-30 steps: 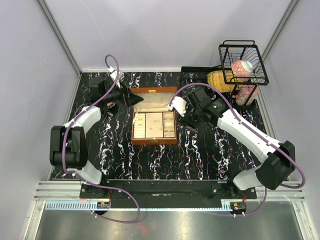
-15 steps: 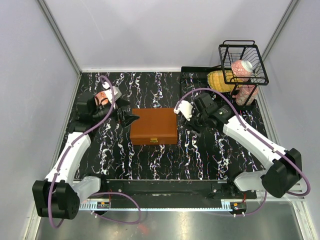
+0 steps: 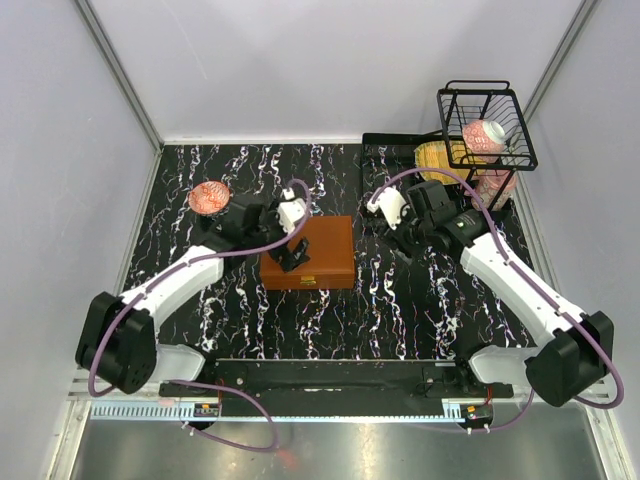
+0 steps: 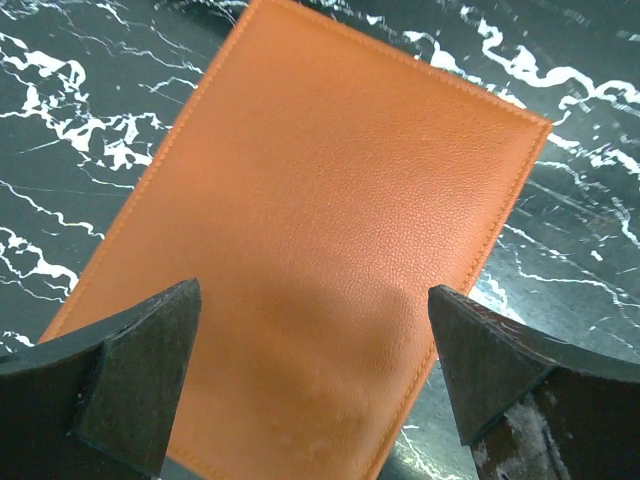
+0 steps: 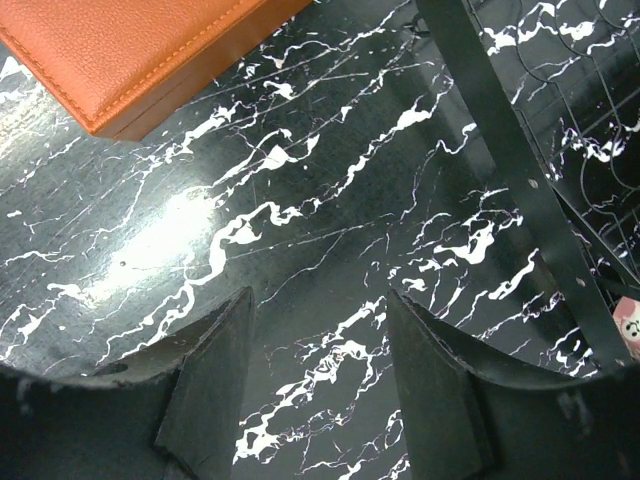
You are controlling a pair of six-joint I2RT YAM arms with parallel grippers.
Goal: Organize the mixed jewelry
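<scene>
My left wrist camera gives me what the overhead cannot: the box [image 4: 330, 200] has a lid of grained orange-brown leather with a stitched edge. My left tool [image 4: 312, 295] hangs above it with its jaws spread wide and nothing between them. The right wrist camera shows my right tool [image 5: 320, 300] partly open over bare table [image 5: 330, 170], gripping nothing, with a box corner at upper left. From overhead the box lies closed mid-table, so the jewelry is hidden from every view. A round pink-patterned object [image 3: 209, 197] sits beyond the left arm. At the far right, a black wire basket [image 3: 510, 150] holds a pink can [image 3: 484, 136], with a yellow object [image 3: 433, 158] beside it.
</scene>
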